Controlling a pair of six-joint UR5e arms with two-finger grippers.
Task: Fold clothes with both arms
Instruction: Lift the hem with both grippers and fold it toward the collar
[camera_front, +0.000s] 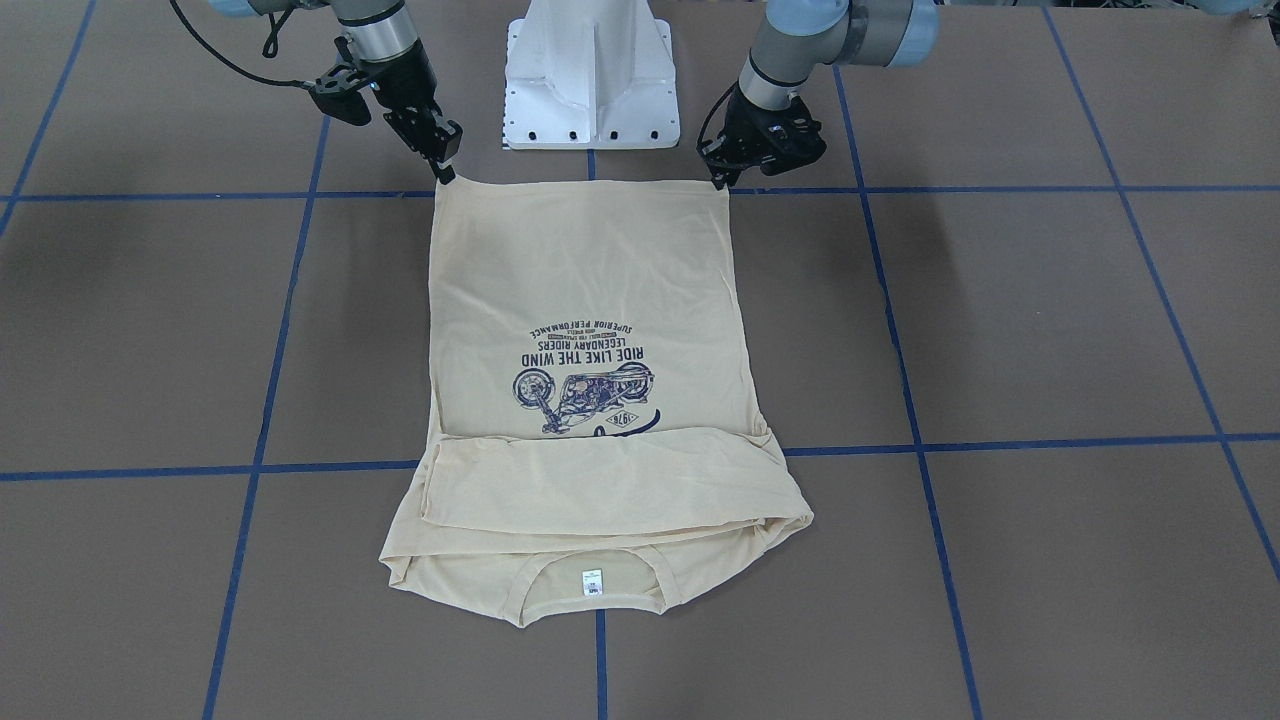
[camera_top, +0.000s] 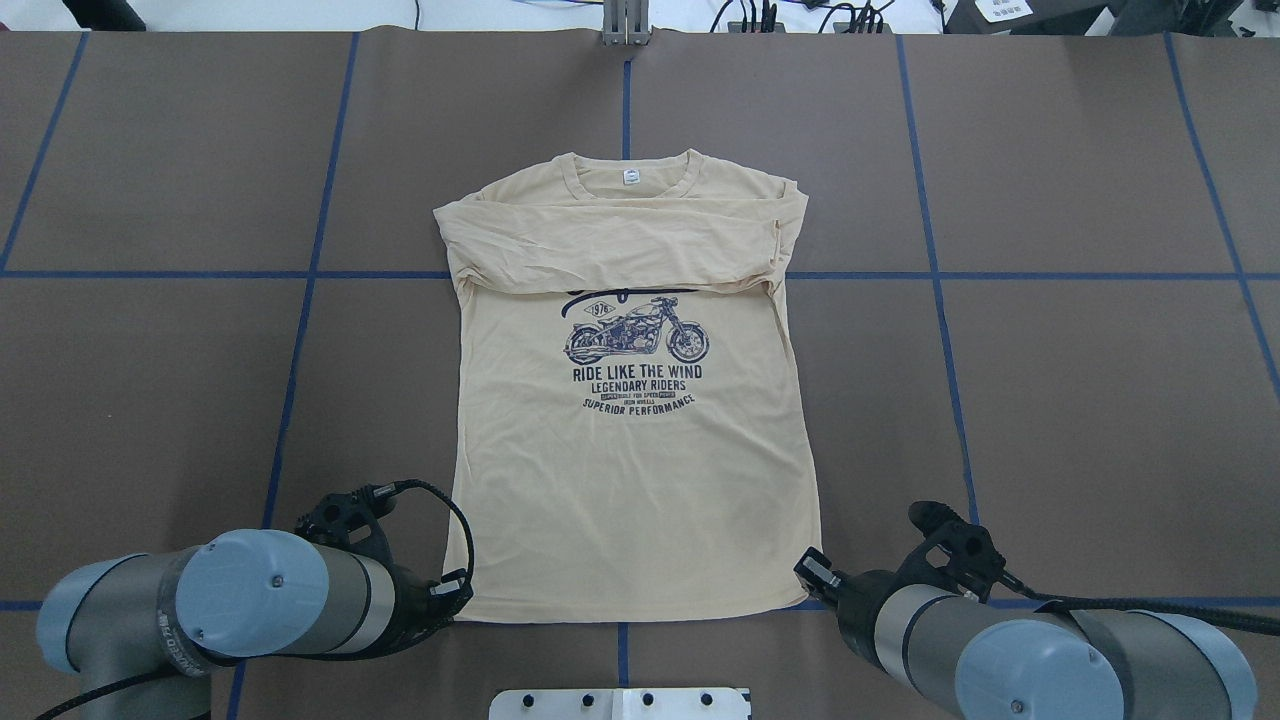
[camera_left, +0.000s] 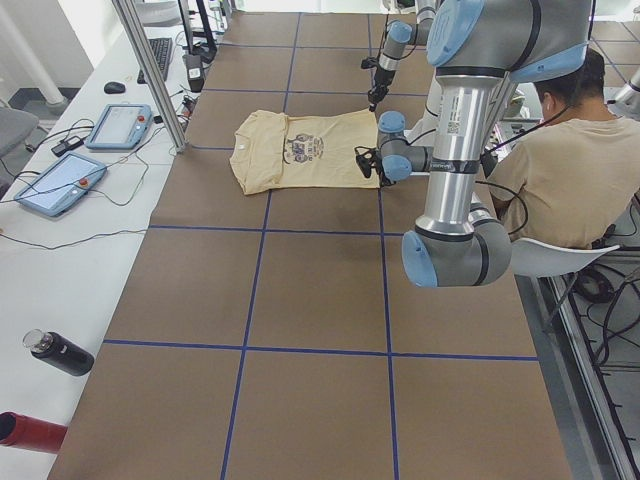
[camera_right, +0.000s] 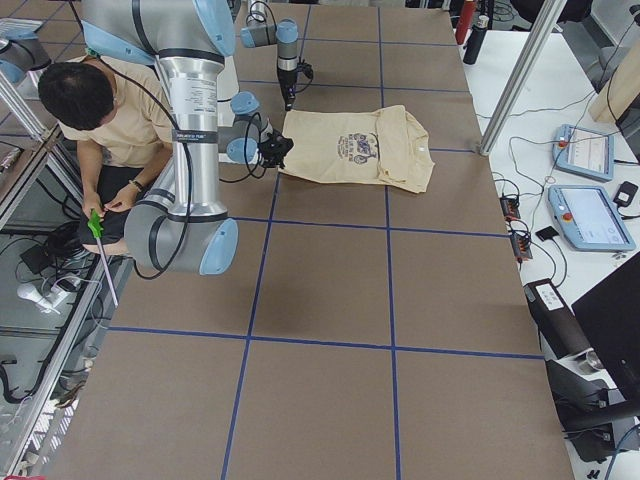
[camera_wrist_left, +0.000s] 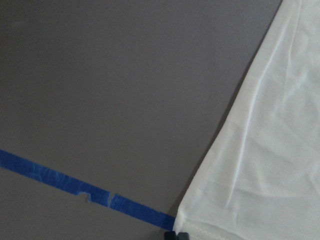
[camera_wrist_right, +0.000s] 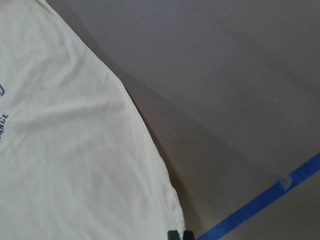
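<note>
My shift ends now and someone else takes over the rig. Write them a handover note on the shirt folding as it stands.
Left gripper: shut on the hem corner on its side.
Right gripper: shut on the other hem corner.
Shirt: flat on the table, print up, collar away from the robot.
Done: both sleeves are folded across the chest just below the collar.
Left: the hem is not yet lifted. The lower half probably needs to be carried up towards the collar and folded over.
</note>
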